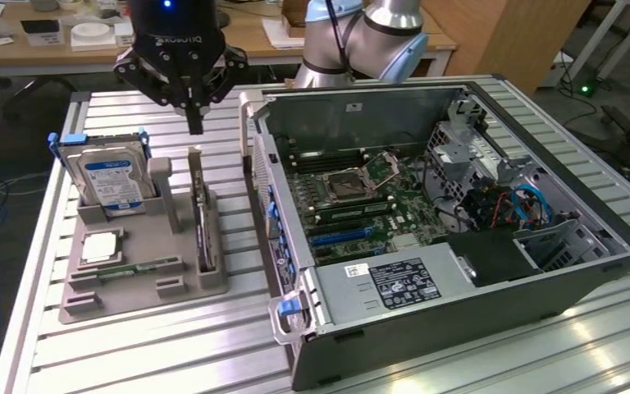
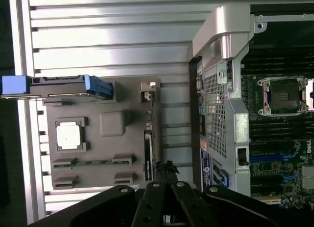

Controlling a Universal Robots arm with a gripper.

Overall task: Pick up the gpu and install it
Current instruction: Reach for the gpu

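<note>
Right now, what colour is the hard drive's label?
Blue with white, on the hard drive; the exterior view shows it best.

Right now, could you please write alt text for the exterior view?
The gripper, shut, hangs above the gpu, which stands on edge in a grey holder beside the open computer case; a hard drive shares the holder.

Ribbed aluminium table (image 1: 129, 353); cluttered wooden desk (image 1: 247, 31) behind; wooden cabinet (image 1: 512, 33); dark floor (image 1: 9, 139).
</note>
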